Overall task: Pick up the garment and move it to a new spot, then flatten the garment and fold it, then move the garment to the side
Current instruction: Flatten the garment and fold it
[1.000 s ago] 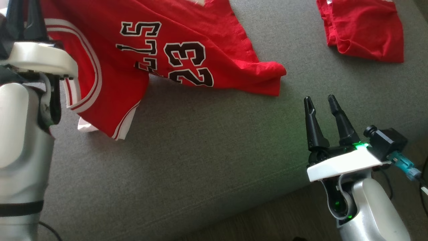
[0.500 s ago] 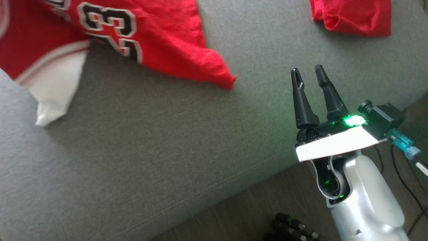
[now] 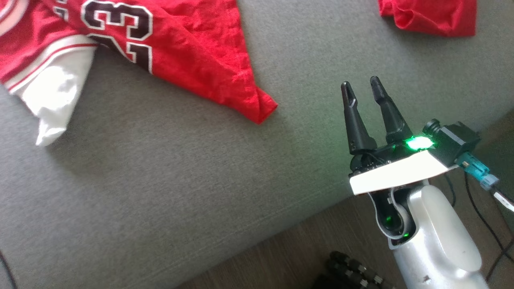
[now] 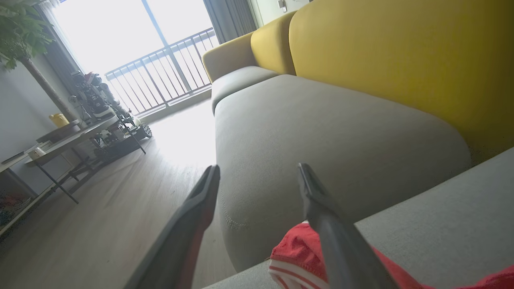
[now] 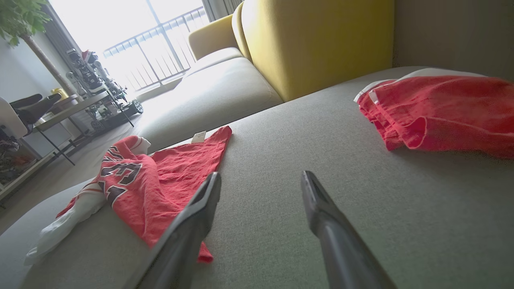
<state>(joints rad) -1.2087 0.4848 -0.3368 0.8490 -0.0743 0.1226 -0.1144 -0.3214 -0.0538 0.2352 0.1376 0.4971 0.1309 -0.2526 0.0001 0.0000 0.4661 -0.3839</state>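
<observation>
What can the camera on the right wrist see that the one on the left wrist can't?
Right wrist view: the red jersey spread out with its black number, a second red garment lying apart from it, and the open right gripper. Left wrist view: the open left gripper, with just the jersey's striped edge close by one finger. Both share: the grey seat cushions, the yellow backrest, the bright balcony railing, the wooden floor and the cluttered table.
</observation>
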